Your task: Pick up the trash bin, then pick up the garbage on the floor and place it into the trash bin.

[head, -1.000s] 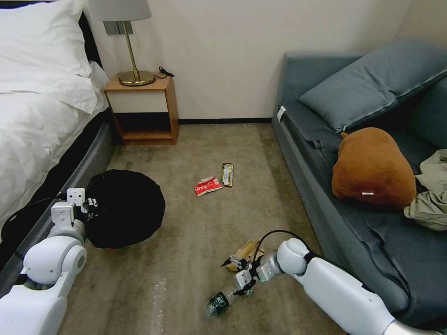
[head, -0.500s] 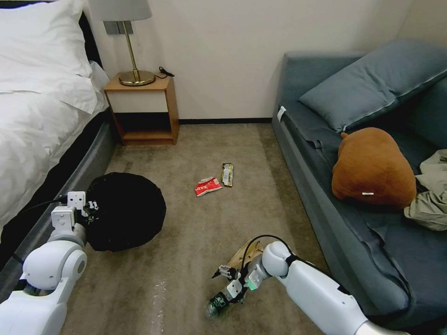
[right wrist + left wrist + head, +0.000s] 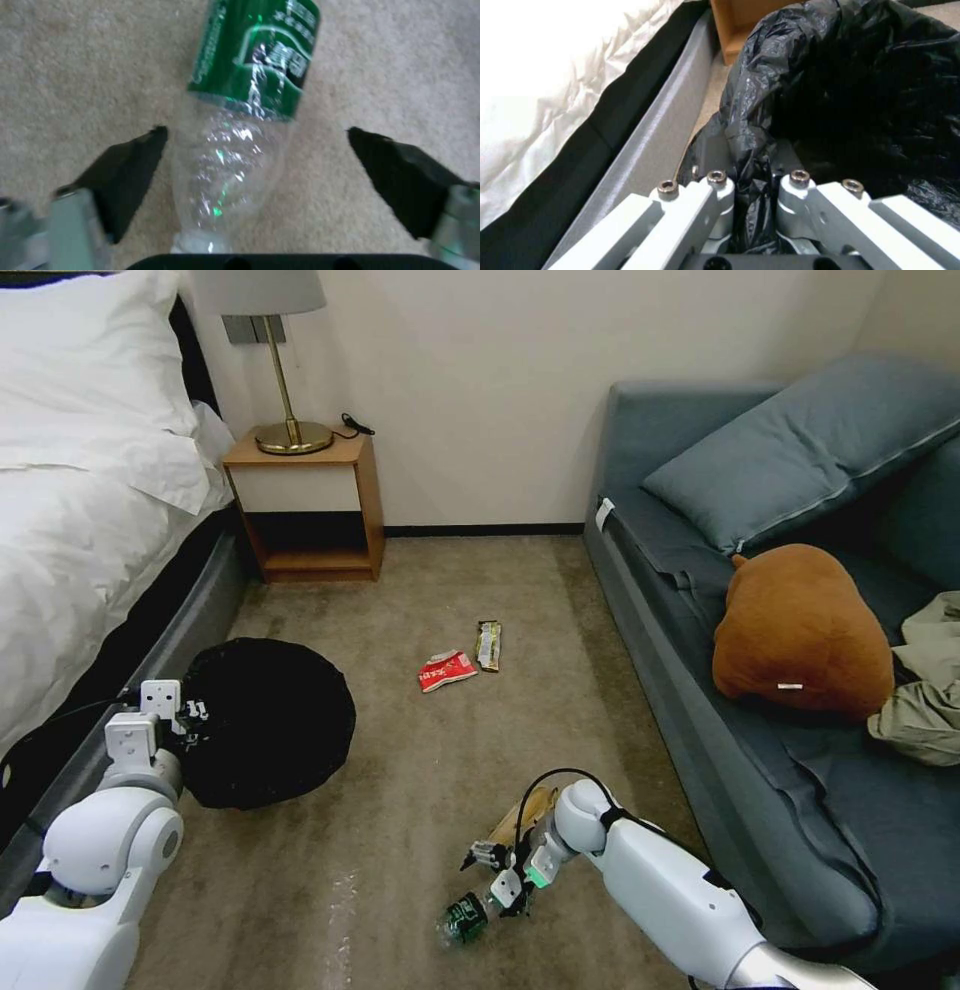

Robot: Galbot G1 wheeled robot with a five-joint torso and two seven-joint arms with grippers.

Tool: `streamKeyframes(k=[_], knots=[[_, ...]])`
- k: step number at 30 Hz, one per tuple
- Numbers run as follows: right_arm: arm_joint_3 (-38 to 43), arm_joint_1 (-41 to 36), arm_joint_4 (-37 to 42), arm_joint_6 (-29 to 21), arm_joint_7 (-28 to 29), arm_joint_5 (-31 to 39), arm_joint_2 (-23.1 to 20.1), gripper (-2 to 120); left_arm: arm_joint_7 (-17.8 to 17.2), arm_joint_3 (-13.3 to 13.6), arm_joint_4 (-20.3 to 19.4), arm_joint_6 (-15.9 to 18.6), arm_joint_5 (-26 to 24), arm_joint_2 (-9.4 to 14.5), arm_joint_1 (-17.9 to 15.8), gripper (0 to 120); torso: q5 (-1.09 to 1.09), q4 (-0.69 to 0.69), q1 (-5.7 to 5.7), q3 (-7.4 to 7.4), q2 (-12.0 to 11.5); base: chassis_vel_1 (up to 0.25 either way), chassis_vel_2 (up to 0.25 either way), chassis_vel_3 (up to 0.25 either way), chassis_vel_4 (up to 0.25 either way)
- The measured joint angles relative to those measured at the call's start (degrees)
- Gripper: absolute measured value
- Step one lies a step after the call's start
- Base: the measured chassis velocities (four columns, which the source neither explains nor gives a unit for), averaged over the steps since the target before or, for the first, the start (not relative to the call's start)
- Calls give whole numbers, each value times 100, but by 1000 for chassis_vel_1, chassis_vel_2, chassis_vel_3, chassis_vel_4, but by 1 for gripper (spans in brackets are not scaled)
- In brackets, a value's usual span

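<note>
Already the trash bin (image 3: 265,720), beside the bed (image 3: 90,530), hangs pinched by its black liner in the clamped left gripper (image 3: 752,187); thin plastic could tear or slip. Farther from the bed, the right gripper (image 3: 255,157) straddles the bottle (image 3: 235,150), jaws wide, holding nothing; round plastic may squirt out on closing.

**Glossy Plastic on a Matt Carpet**

The trash bin (image 3: 860,75) wore a crinkled black plastic bag that caught the light in glossy creases. The left gripper (image 3: 754,187) was smooth pale metal with shiny steel bolt heads. The bottle (image 3: 240,123) was clear, dented plastic with a slick green label. The right gripper's fingers (image 3: 130,176) looked matt black. The carpet (image 3: 430,770) was rough, short-piled beige. The bedsheet (image 3: 545,75) was wrinkled white cloth, the nightstand (image 3: 310,505) smooth brown wood.
</note>
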Motion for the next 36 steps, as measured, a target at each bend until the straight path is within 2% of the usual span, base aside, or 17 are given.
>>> streamKeyframes(k=[1, 3, 4, 6, 7, 10, 13, 15, 16, 18, 22, 24, 29, 36], knots=[[0, 0, 0, 0, 0, 0, 0, 88, 0, 0, 0, 0, 0, 0, 0, 5, 0, 0, 0, 0, 0, 0, 0, 0, 0], [-21, 15, -85, 45, 3, -70, 53, 78, 3, 2, 0, 0, -3, 6, -2, 5, 0, 1, 0, 0, 0, 0, 0, 0, 0], [-21, 15, -85, 45, 3, -70, 53, 78, 3, 2, 0, 0, -3, 6, -2, 5, 0, 1, 0, 0, 0, 0, 0, 0, 0], [-35, 48, -158, 82, 13, -109, 91, 68, 3, 1, -4, -1, -5, 11, -2, 5, 0, 0, 0, 0, 0, 0, 0, 0, 0], [-35, 48, -158, 82, 13, -109, 91, 68, 3, 1, -4, -1, -5, 11, -2, 5, 0, 0, 0, 0, 0, 0, 0, 0, 0], [-37, 89, -203, 126, 10, -124, 108, 53, 4, -14, -28, -2, -9, 15, 16, 5, 0, 0, 0, 0, 0, 0, 0, 0, 0], [-37, 89, -205, 130, 8, -123, 104, 47, 4, -20, -41, -2, -12, 19, 20, 5, 0, 1, 0, 0, 0, 0, 0, 0, 0], [-35, 89, -201, 139, 6, -108, 76, 35, 4, -43, -69, -2, -24, 26, 28, 5, 0, 0, 0, 0, 1, 0, 0, 0, 0], [-35, 89, -201, 139, 6, -108, 76, 35, 4, -43, -69, -2, -24, 26, 28, 5, 0, 0, 0, 0, 1, 0, 0, 0, 0], [-14, 83, -161, 139, -12, -88, 46, 26, 2, -58, -91, 2, -29, 36, 54, 5, 1, 0, 0, 0, 1, 0, 0, 0, 0], [19, 77, -87, 139, -30, -54, 5, 20, 2, -69, -107, 6, -31, 37, 87, 5, 0, 0, 0, 0, 1, 0, 0, 0, 0], [109, 92, 77, 126, -53, 14, -66, 13, 2, -74, -116, 6, -30, 29, 126, 5, 1, 0, 0, 0, 1, 0, 0, 0, 0], [242, 160, 349, 100, -106, 152, -217, 11, 1, -76, -115, 6, -14, 12, 163, 5, 1, 1, 0, 0, 1, 0, 0, 0, 0], [624, 270, 1090, -82, -205, 663, -847, 11, 2, -78, -78, -18, 3, 7, 194, 5, 1, 0, 0, 0, 1, 0, 0, 0, 0]])
